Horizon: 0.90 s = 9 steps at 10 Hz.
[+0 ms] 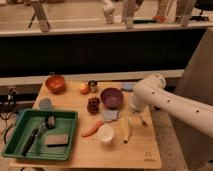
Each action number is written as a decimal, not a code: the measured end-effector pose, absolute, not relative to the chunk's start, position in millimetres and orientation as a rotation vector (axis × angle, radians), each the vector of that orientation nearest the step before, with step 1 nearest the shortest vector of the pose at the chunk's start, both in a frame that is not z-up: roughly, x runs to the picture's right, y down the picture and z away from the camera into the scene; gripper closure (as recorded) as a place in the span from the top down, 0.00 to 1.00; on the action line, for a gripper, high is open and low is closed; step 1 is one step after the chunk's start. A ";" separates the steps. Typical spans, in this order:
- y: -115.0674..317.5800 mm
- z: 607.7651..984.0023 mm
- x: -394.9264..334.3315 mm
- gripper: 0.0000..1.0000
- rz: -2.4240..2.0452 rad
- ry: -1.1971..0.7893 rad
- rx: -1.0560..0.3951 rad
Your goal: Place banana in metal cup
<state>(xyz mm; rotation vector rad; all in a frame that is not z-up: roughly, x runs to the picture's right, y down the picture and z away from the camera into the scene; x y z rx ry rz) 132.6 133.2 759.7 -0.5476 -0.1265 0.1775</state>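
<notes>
The banana point(126, 128) lies on the wooden table point(145, 150), right of centre, its length running toward the front. The small metal cup point(93, 86) stands upright near the table's back edge, next to an orange fruit point(83, 89). My gripper point(136, 119) hangs at the end of the white arm point(165, 100), which reaches in from the right. It is just above the far end of the banana, open and holding nothing. The cup is well to the gripper's back left.
A purple bowl point(111, 97) stands between gripper and metal cup. A brown cluster point(93, 105), a blue packet point(110, 115), a red-orange carrot-like piece point(93, 130) and a white cup point(105, 134) lie left of the banana. A green tray point(30, 120) sits front left, an orange bowl point(55, 83) back left.
</notes>
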 end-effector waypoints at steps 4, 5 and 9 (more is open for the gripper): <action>145.1 761.7 129.8 0.80 -0.201 -0.240 -0.535; 150.3 762.8 125.0 0.80 -0.323 -0.288 -0.533; 192.4 780.4 117.6 0.80 -0.707 -0.423 -0.528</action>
